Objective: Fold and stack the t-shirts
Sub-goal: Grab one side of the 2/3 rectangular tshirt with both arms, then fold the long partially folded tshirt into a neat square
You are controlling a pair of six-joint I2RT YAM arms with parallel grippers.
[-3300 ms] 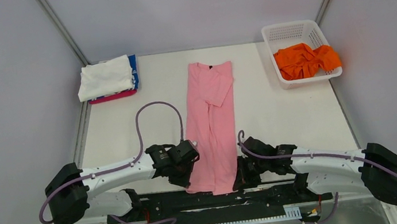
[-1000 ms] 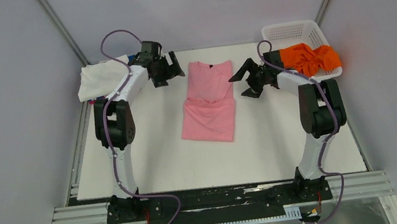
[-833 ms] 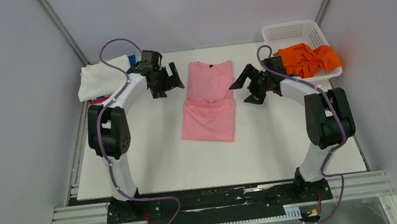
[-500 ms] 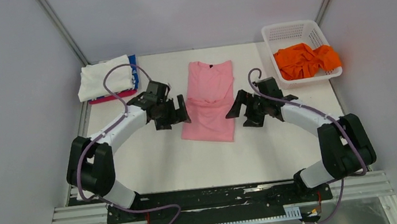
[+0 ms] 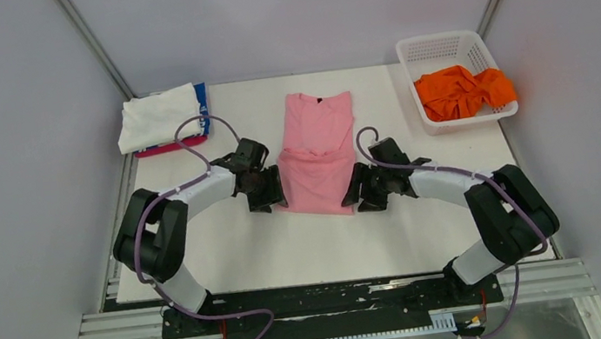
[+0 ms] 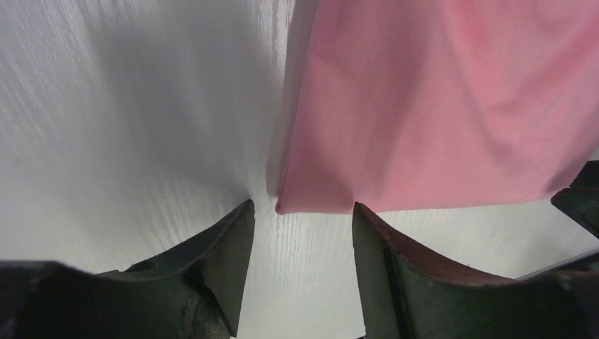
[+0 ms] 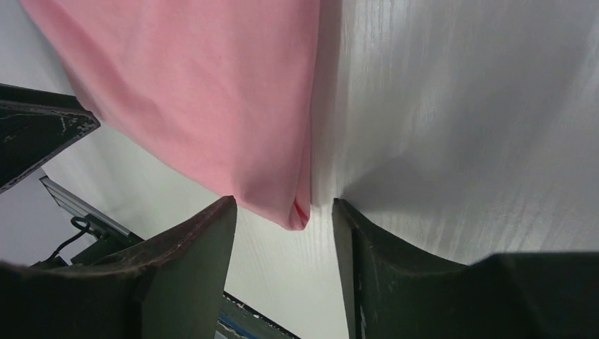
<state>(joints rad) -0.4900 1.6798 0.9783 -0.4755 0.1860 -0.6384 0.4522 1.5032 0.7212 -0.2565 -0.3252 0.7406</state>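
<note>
The light pink t-shirt (image 5: 317, 154) lies flat mid-table, its lower third folded up, collar at the far end. My left gripper (image 5: 270, 194) sits low at its near left corner and my right gripper (image 5: 358, 195) at its near right corner. In the left wrist view the pink corner (image 6: 297, 198) lies just at the tips of the open left gripper (image 6: 300, 212), with bare table between the fingers (image 6: 219, 261). The right wrist view shows the same: the shirt's corner (image 7: 300, 208) lies between the tips of the open right gripper (image 7: 282, 206), unpinched.
A stack of folded t-shirts, white (image 5: 157, 116) over blue and magenta, sits at the back left. A white lattice basket (image 5: 437, 48) at the back right holds a crumpled orange t-shirt (image 5: 462, 91). Grey walls close in both sides.
The pink shirt went from full length to having its lower third folded up. Both arms then came back from its far end to the near corners, and their jaws narrowed.
</note>
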